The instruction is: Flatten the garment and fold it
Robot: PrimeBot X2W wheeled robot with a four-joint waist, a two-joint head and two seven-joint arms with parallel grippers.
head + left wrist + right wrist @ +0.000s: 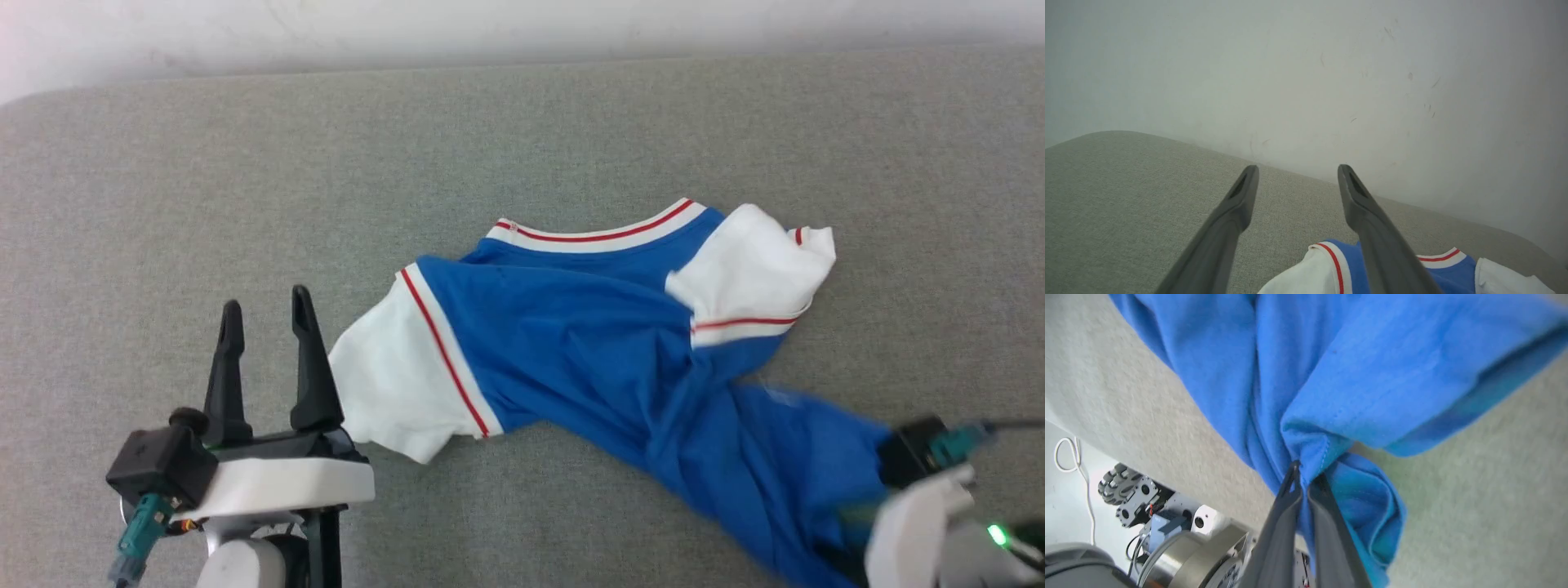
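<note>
The grey cloth-covered table (522, 122) carried the garment (571, 343), which lay rumpled from its middle toward my right. The collar band (600, 235) faced away from me and the blue body was twisted into a rope of folds running down to my right arm. I judged it light, limp and stretchy. It would likely drag and bunch rather than slide as a sheet, so I would take it at 2 spread points, hem corners or shoulder seams. 1 white sleeve (392, 392) lay fairly flat on my left, and the other was flopped over the body.

The right wrist view gave what the head view hid behind cloth: the right pincer (1306, 473) pressed together on the stitched hem (1327, 451). The left wrist view added the pale wall (1306, 81). The left pincer (266, 296) was spread, holding nothing, just beside that sleeve. Whether it touched the sleeve I could not tell.
</note>
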